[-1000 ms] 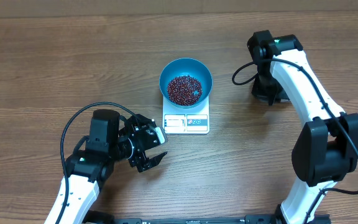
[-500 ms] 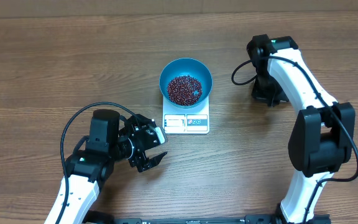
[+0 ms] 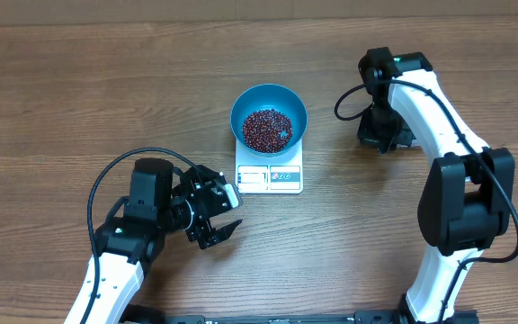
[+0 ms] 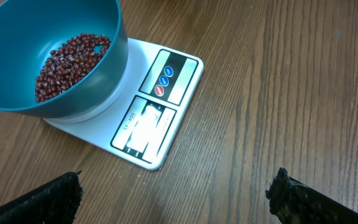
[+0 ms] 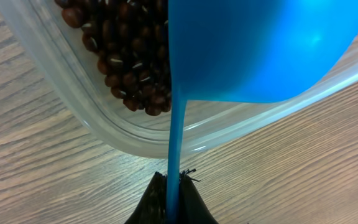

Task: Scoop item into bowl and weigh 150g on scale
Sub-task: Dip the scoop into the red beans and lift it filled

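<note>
On the table (image 3: 61, 81), near its middle: the scale (image 3: 270, 177), panel edge toward the robot. On the scale's rear part: the bowl (image 3: 237, 106), beans (image 3: 266, 130) inside. In front of the scale and to its left, near but apart: the left gripper (image 3: 230, 212). Right of the scale, level with the bowl and well apart: the right gripper (image 5: 171, 193), scoop (image 5: 260, 50) handle between its fingers. Under the scoop's head, likewise right of the scale: a tub (image 5: 92, 118) on the table, more beans in it.
</note>
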You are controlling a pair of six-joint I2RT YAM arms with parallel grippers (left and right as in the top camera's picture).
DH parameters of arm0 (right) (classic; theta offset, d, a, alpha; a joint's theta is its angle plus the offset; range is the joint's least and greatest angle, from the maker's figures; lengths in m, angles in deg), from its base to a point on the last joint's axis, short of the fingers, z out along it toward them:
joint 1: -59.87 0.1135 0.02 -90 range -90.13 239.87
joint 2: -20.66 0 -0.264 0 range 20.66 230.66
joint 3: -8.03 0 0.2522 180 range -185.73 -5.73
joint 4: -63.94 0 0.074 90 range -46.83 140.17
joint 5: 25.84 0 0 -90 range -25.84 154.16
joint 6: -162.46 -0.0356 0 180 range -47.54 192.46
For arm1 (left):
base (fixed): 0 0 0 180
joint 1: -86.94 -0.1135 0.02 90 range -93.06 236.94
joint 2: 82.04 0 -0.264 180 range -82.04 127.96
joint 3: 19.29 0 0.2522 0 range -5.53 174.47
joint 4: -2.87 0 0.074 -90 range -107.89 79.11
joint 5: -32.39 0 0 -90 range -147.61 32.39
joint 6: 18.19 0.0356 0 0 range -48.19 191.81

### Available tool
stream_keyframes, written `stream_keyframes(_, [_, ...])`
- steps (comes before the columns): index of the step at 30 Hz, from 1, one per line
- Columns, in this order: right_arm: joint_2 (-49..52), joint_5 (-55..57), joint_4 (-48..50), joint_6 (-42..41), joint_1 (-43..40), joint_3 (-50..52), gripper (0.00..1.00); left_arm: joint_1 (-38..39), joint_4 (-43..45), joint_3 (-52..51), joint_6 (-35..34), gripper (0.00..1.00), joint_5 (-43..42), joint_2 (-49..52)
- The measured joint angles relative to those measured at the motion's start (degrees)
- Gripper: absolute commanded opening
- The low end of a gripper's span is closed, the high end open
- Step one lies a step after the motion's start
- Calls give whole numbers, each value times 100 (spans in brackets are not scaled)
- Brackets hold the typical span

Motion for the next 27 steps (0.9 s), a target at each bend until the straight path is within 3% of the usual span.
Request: stream_keyframes(27, [-111, -1392, 190, 153, -422, -4, 4, 0, 0, 0, 0, 100, 0, 0])
